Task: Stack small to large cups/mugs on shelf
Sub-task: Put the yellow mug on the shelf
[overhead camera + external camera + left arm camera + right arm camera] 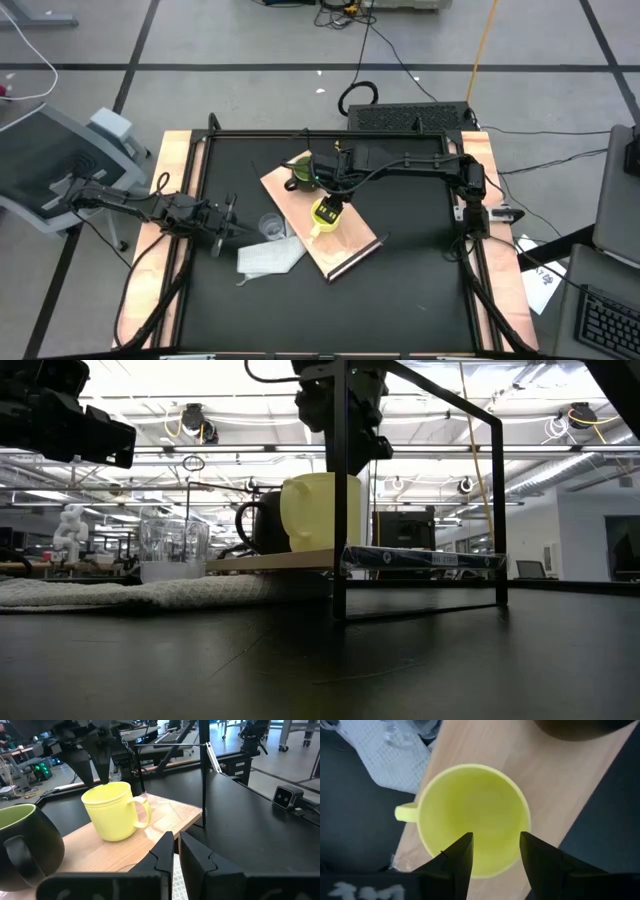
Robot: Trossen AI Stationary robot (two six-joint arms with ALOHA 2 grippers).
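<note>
Directly above glossy round yellow mug (472,820) on pale wood shelf (560,785), right claw (495,851) seemingly released, left claw (176,851) clenched.

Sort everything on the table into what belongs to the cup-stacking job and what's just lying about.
Job:
- bright yellow handled mug
- dark olive-green handled mug
- small clear plastic cup
- flat light-wood shelf board
- right end effector, open over the yellow mug

Lying about:
- white cloth-like sheet

Both arms are dark, slender and jointed, with black cables running along their links. The right gripper (495,857) has two matte black, wedge-shaped fingers (457,857).
</note>
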